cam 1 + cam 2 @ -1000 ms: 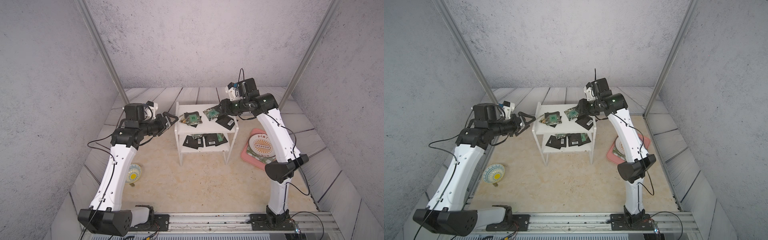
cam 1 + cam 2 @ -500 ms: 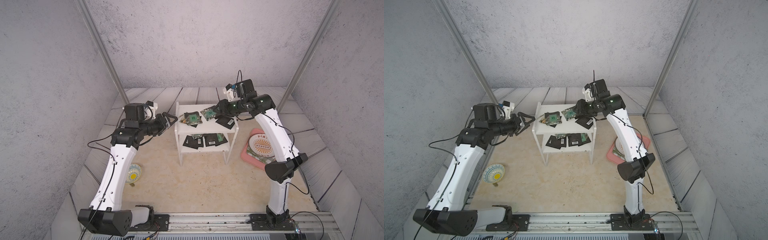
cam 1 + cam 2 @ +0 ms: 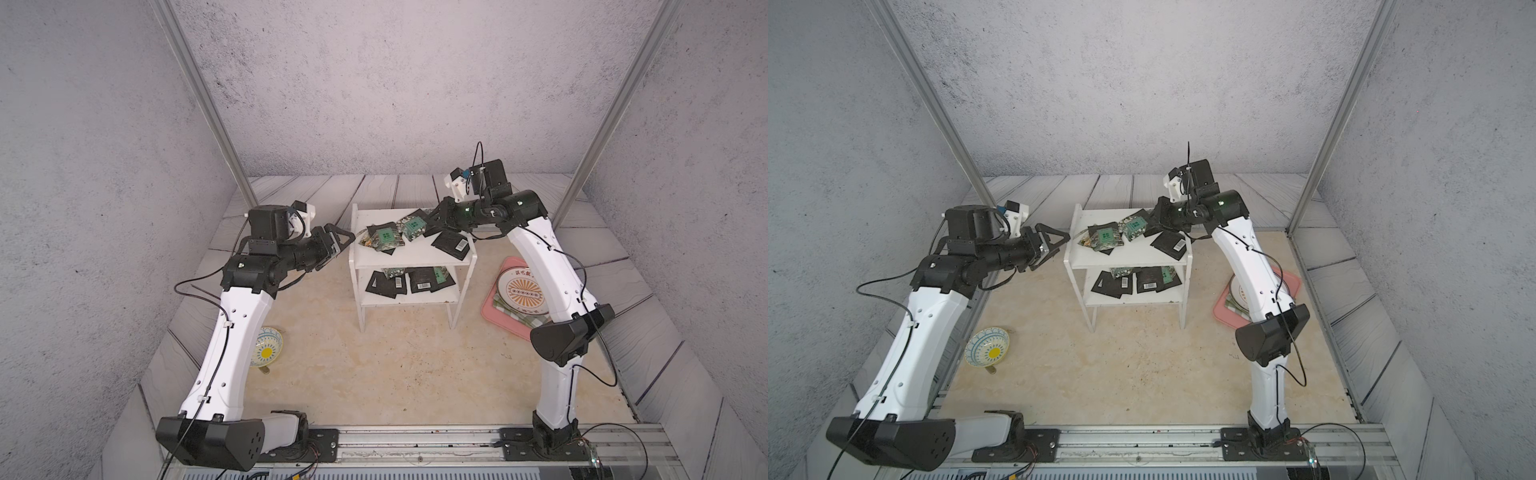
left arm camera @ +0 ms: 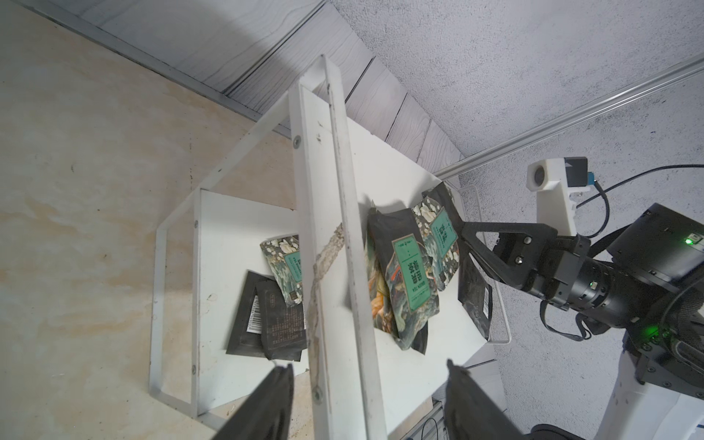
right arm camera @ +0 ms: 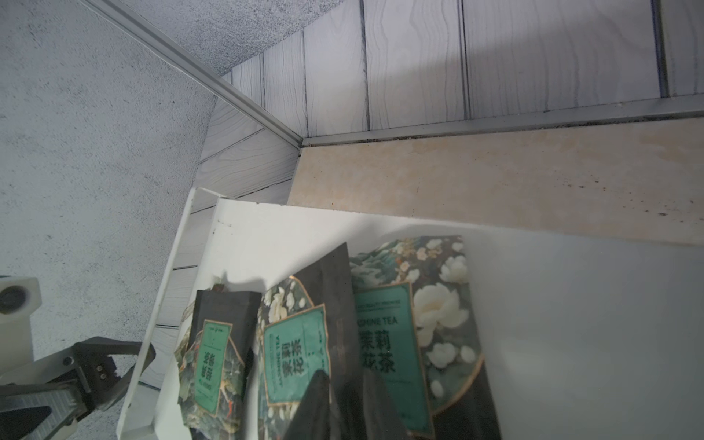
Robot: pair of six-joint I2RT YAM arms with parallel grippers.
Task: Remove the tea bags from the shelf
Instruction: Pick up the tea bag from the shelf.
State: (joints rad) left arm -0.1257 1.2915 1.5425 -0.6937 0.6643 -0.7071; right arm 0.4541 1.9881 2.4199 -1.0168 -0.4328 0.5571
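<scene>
Right wrist view shows my right claw (image 5: 343, 384) pinching an edge of a tea bag (image 5: 295, 354) on the top board of the shelf (image 5: 571, 304). I'd lift gently before pulling away right, so overlapping tea bags (image 3: 384, 237) aren't dragged. My left claw (image 4: 367, 365) hangs spread beside the shelf's left end.

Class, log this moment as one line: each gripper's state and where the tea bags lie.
left gripper: open, beside shelf | right gripper: shut on top-tier tea bag | other tea bags: on both tiers
</scene>
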